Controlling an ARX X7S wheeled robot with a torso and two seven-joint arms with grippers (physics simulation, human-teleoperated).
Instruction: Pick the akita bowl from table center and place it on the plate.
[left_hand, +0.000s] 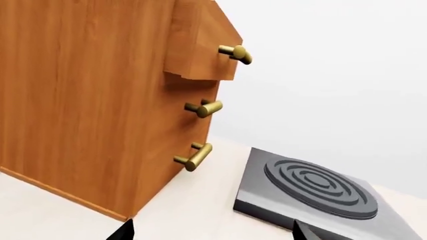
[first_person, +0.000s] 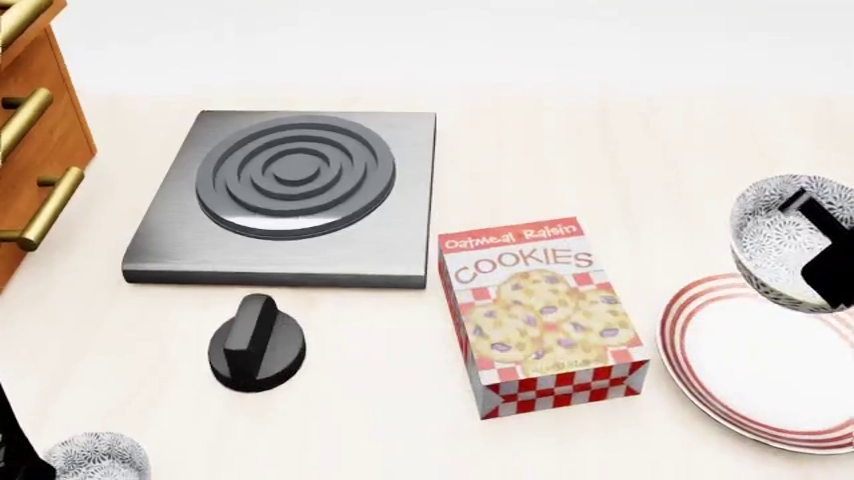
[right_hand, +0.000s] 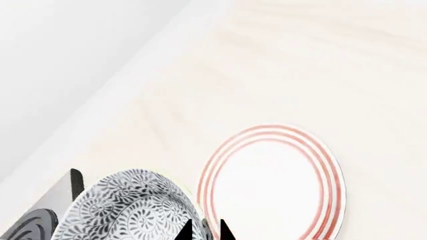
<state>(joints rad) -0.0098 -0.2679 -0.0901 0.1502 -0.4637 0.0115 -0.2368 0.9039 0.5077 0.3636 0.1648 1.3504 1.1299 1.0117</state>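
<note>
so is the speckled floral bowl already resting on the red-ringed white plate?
No: the speckled floral bowl hangs tilted above the red-ringed white plate.

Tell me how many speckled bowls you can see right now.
2. One akita bowl is held tilted by the right gripper above the plate's far edge. A second speckled bowl sits at the table's near left, partly cut off.

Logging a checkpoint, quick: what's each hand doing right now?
Left hand: open, holding nothing.
Right hand: closed on the akita bowl, held over the plate.
</note>
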